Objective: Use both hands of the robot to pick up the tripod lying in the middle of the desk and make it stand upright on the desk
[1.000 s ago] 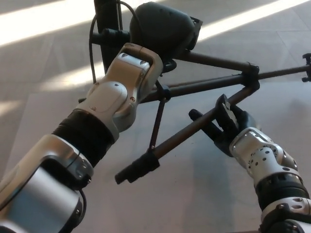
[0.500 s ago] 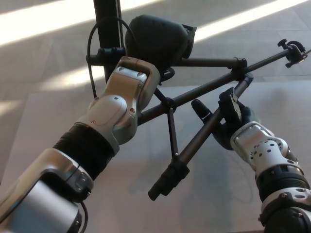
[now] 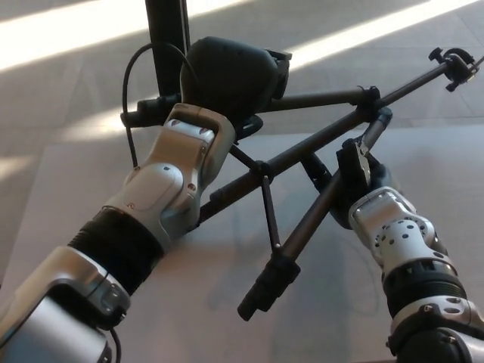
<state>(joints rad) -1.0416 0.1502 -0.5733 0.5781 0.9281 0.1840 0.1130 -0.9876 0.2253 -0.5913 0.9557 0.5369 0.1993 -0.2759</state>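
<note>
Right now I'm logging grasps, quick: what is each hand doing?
Left hand: shut on the tripod.
Right hand: shut on a tripod leg.

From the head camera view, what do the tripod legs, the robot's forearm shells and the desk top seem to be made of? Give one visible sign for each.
Tripod legs: probably metal tubing, dark matte, thin and straight, with thicker, possibly rubber feet.
Forearm shells: hard plastic or painted metal, pale and smooth, with soft highlights.
Desk top: smooth pale grey, faintly glossy with soft shadows; material unclear, perhaps laminate.
</note>
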